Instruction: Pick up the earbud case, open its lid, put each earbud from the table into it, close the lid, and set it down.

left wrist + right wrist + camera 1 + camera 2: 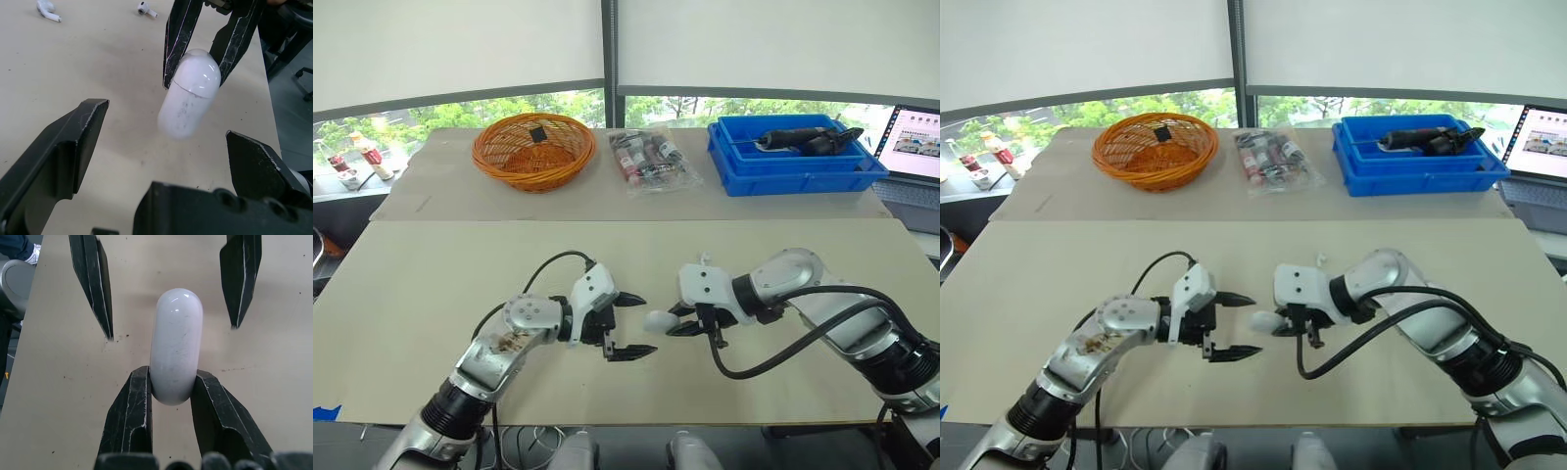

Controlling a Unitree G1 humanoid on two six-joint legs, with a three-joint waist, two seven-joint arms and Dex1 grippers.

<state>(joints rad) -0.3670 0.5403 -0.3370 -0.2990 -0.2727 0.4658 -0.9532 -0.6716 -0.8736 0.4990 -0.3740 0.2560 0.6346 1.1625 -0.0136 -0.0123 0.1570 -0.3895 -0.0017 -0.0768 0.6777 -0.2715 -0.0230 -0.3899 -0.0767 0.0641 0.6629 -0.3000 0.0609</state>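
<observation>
Table [431, 294]: tan, flat. Right gripper [680, 328] mid-table, pinching one end of the earbud case [176, 342], which hangs just above the tabletop. Left gripper [647, 324] faces it, jaws spread wide either side of the free end, not touching.

Case: glossy hard shell, probably light and slippery (seam sits near the pinched end). Best gripped across its broad flat sides.

Two earbuds [48, 10] [145, 8] lie on the table, apart.
</observation>
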